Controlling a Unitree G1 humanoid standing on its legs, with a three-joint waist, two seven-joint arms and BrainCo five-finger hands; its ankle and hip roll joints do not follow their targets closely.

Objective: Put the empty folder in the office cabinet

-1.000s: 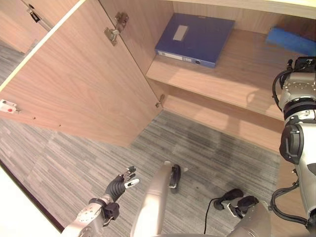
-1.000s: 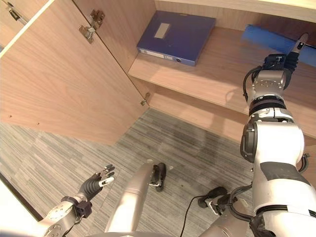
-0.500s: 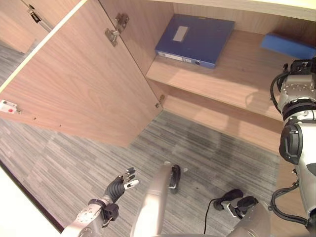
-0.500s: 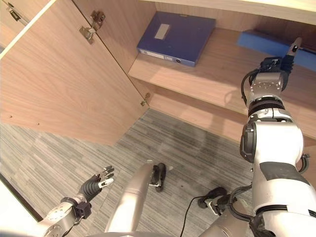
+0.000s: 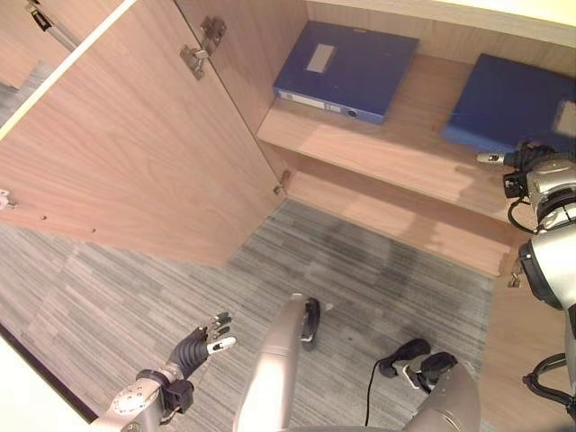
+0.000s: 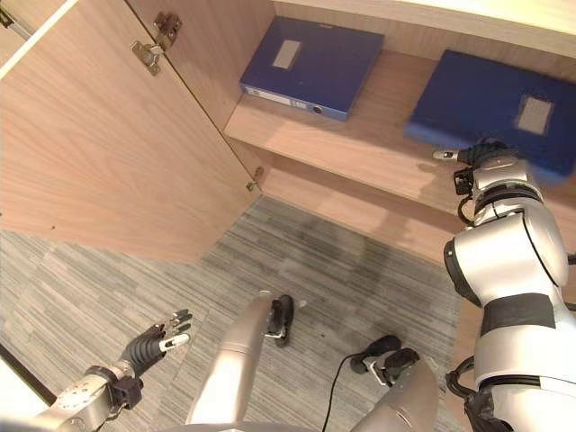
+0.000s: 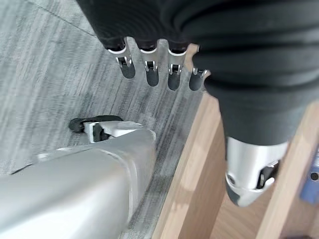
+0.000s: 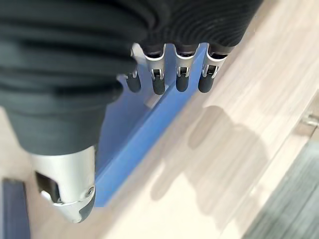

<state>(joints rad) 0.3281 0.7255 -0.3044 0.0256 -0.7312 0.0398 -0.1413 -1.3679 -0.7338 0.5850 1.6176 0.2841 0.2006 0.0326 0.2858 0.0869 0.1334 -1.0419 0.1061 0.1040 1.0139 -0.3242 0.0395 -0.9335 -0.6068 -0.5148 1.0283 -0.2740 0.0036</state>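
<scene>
Two blue folders lie flat on the cabinet shelf (image 5: 387, 139): one at the left (image 5: 346, 67), one at the right (image 6: 495, 97). My right hand (image 6: 477, 155) hovers at the shelf's front edge, just in front of the right folder (image 8: 144, 124), its fingers (image 8: 182, 74) straight and holding nothing. My left hand (image 5: 200, 342) hangs low over the carpet, open and idle, with straight fingers (image 7: 149, 69).
The cabinet's wooden door (image 5: 135, 153) stands wide open on the left. Below the shelf lies the cabinet's bottom board (image 5: 405, 216). Grey striped carpet (image 5: 135, 297) covers the floor in front.
My right hand has drawn back and down from deep in the shelf to its front edge. The right folder, earlier a partly hidden blue strip, now lies flat on the shelf. The camera shifted slightly.
</scene>
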